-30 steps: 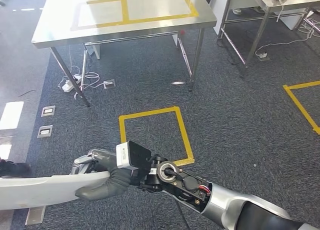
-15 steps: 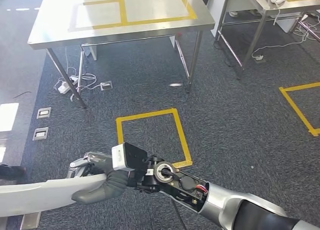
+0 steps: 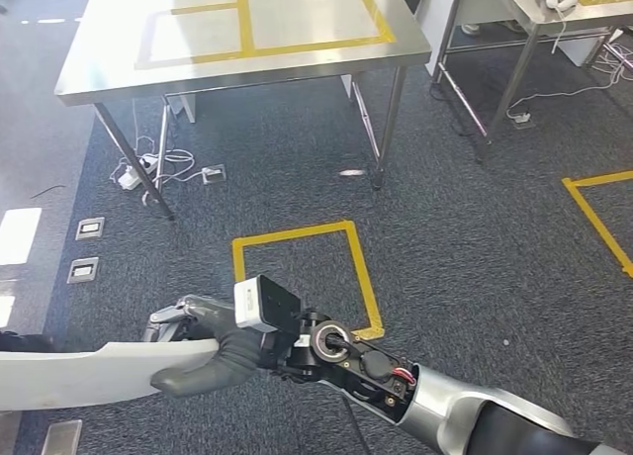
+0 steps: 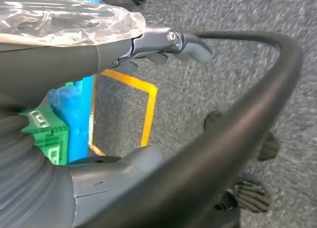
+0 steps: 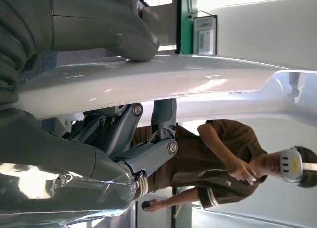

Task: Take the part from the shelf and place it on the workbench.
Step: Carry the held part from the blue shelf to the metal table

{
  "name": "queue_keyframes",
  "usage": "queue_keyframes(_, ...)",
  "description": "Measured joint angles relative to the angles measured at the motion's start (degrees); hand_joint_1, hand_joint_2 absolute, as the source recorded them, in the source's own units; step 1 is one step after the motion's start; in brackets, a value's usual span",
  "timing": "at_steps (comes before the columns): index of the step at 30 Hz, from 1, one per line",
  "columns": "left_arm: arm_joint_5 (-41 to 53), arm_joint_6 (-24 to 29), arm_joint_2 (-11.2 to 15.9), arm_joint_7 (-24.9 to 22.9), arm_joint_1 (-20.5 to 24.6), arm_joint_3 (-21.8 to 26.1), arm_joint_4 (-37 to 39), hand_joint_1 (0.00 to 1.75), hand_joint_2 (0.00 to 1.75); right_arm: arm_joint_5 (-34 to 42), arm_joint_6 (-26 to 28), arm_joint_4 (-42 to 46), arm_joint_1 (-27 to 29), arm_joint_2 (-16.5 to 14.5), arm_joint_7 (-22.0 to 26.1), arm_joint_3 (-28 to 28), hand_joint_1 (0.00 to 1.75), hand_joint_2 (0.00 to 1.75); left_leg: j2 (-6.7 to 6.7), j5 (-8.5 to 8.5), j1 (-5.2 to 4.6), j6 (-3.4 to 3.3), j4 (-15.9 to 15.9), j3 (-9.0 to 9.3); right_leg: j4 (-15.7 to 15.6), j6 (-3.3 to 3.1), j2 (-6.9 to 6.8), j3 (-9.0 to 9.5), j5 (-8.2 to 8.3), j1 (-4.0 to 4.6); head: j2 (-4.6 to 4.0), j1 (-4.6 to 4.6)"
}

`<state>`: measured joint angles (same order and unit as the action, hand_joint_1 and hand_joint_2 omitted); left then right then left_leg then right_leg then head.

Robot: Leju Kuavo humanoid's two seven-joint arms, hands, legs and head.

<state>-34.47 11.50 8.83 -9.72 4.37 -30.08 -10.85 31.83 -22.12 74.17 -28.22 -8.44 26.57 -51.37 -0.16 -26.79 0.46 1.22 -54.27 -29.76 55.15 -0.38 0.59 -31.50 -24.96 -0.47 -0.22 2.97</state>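
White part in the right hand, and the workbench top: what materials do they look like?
White part: likely moulded plastic or painted panel, smooth and glossy, with bright highlights in the right wrist view; can't tell which. Right hand grips it. Workbench: brushed metal, probably stainless steel, with a dull grey sheen and yellow tape lines.

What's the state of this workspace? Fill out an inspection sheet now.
Surface: steel workbench, yellow tape outlines on top.
Job's things: long white part, carried above the carpet.
Clutter: nothing seen.
Hands: right hand grips the part; left hand, grasp unclear.
Cables: white cables on the floor under the workbench.
Surroundings: yellow tape square, floor sockets, second table, person in a brown shirt.
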Motion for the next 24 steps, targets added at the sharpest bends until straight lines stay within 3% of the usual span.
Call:
queue_keyframes(2,-0.1,0.0,0.0,0.0,0.1,0.0,0.0,0.00,1.75,0.2,-0.2,0.0,0.0,0.0,0.1,0.2,1.75,1.75,0.01,-2.31,0.09,0.56,-4.6,-2.37,-0.4,-0.51,-0.06,0.45,-0.07,-0.22,0.00,-0.44)
queue_keyframes(4,-0.2,0.0,-0.1,0.0,0.1,0.0,0.0,0.00,1.75,0.4,-0.4,0.0,0.0,0.0,0.2,0.2,1.75,1.75,0.00,-5.34,0.13,0.91,-13.2,-7.42,-0.5,-0.88,-0.11,0.58,-0.31,-0.14,0.00,-0.79)
queue_keyframes(5,-0.2,0.0,-0.1,0.0,0.0,0.0,0.0,0.00,1.75,0.4,-0.4,0.0,0.1,0.0,0.2,0.3,1.75,1.75,0.00,-5.93,0.13,0.96,-16.4,-9.68,-0.5,-1.02,-0.06,0.68,-0.46,-0.08,0.00,-0.80)
queue_keyframes(6,-0.3,0.0,-0.1,0.0,-0.1,0.0,0.0,0.00,1.75,0.4,-0.5,0.0,0.2,0.0,0.2,0.3,1.75,1.75,0.00,-5.35,0.13,0.91,-17.6,-10.94,-0.5,-1.10,0.08,0.87,-0.63,-0.03,0.00,-0.81)
queue_keyframes(7,-0.3,0.1,-0.1,0.0,-0.1,0.0,0.0,0.00,1.75,0.4,-0.5,0.0,0.2,0.0,0.2,0.3,1.75,1.75,-0.01,-3.55,0.11,0.76,-16.3,-10.91,-0.5,-1.13,0.27,1.17,-0.83,0.00,0.00,-0.81)
queue_keyframes(9,-0.4,0.2,-0.1,0.0,-0.2,0.0,0.0,0.00,1.75,0.5,-0.6,0.0,0.2,0.0,0.3,0.3,1.75,1.75,-0.41,1.68,0.05,0.14,-8.1,-7.90,-0.5,-0.99,0.74,1.92,-1.33,0.04,0.00,-0.82)
queue_keyframes(11,-0.5,0.3,0.0,0.0,-0.1,0.0,0.0,0.00,1.75,0.6,-0.6,0.0,0.1,0.0,0.5,0.3,1.75,1.75,-1.06,4.30,-0.14,-0.43,-1.3,-4.99,-0.5,-0.61,1.16,2.19,-1.78,0.14,0.01,-0.81)
queue_keyframes(13,-0.6,0.3,0.1,0.0,0.0,-0.1,0.0,0.00,1.75,0.6,-0.7,0.0,0.1,0.0,0.7,0.3,1.75,1.75,-1.18,4.03,-0.41,-0.77,0.1,-4.25,-0.7,-0.05,1.50,2.15,-2.07,0.10,0.01,-0.81)
queue_keyframes(16,-0.7,0.3,0.0,0.0,-0.1,-0.4,0.0,0.00,1.75,0.7,-0.7,0.0,-0.1,0.0,0.7,0.3,1.75,1.75,-0.39,3.93,0.05,-1.39,1.3,-2.89,0.1,0.97,1.58,1.55,-3.13,0.08,0.00,-0.73)
queue_keyframes(18,-0.7,0.3,0.0,0.1,-0.1,-0.6,0.0,0.00,1.75,0.7,-0.7,0.0,-0.3,0.0,0.7,0.3,1.75,1.75,0.24,3.77,0.26,-1.89,2.1,-1.86,6.1,1.53,0.77,-1.16,-5.77,0.03,0.00,-0.31)
queue_keyframes(20,-0.6,0.3,0.0,0.1,-0.1,-0.8,0.0,0.00,1.75,0.7,-0.7,-0.2,-0.2,0.1,0.7,0.3,1.75,1.75,0.69,3.18,0.16,-2.31,2.0,-1.25,13.8,1.91,0.12,-5.57,-7.97,-0.25,0.01,0.14)
queue_keyframes(21,-0.6,0.3,0.0,0.1,-0.1,-0.9,0.0,0.00,1.75,0.7,-0.7,-0.2,-0.1,0.1,0.7,0.3,1.75,1.75,0.92,2.78,0.08,-2.37,1.9,-0.92,15.6,2.02,-0.01,-6.91,-7.74,-0.32,0.01,0.25)
queue_keyframes(22,-0.6,0.3,0.0,0.1,-0.1,-1.0,0.0,0.00,1.75,0.7,-0.7,-0.3,0.1,0.2,0.7,0.3,1.75,1.75,1.21,2.33,0.03,-2.37,1.7,-0.52,15.0,2.06,-0.13,-7.09,-6.33,-0.36,0.02,0.32)
queue_keyframes(24,-0.5,0.2,-0.1,0.2,-0.1,-1.1,0.0,0.00,1.75,0.7,-0.7,-0.3,0.1,0.3,0.8,0.3,1.75,1.75,1.81,1.29,-0.06,-2.21,1.3,0.38,8.6,1.83,-1.04,-4.72,-1.84,-0.23,0.01,0.55)
